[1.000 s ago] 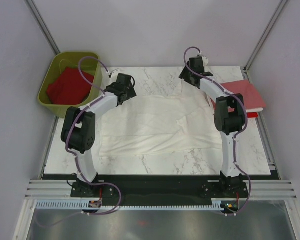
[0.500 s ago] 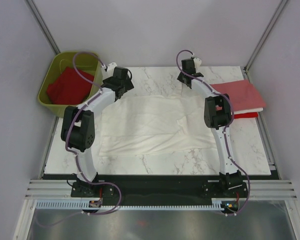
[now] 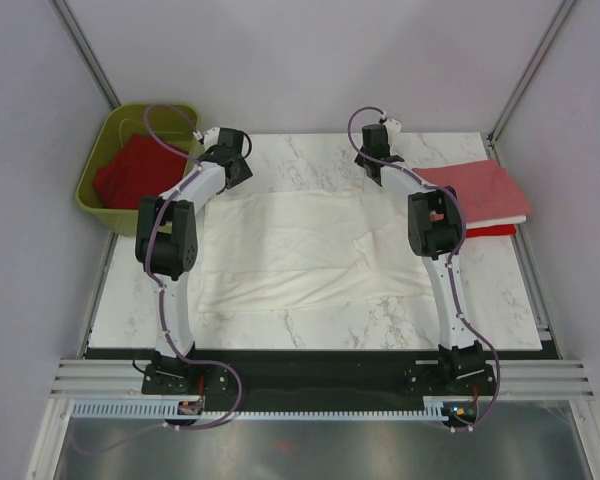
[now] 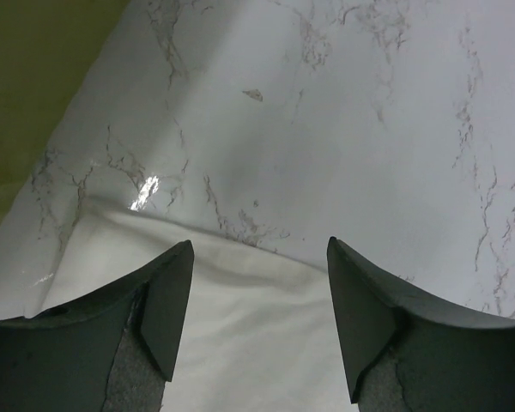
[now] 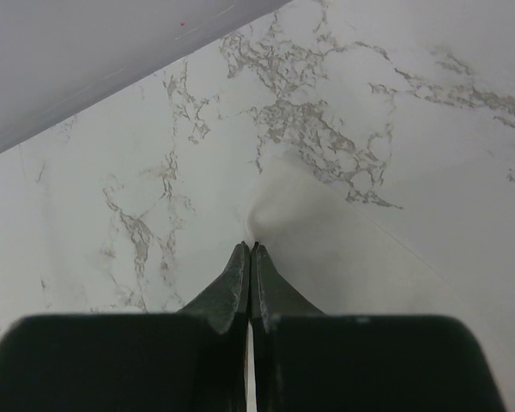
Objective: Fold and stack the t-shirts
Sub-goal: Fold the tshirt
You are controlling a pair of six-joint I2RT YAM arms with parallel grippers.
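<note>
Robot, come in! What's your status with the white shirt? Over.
Left gripper open over far edge of white t-shirt. Right gripper shut on its far corner. Pink t-shirts lie right, red one in tub.

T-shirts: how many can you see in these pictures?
4. A white t-shirt is spread mid-table. A red t-shirt lies in the green tub. A pink t-shirt sits at the right edge, atop a second red shirt. More may be hidden in either pile.
</note>
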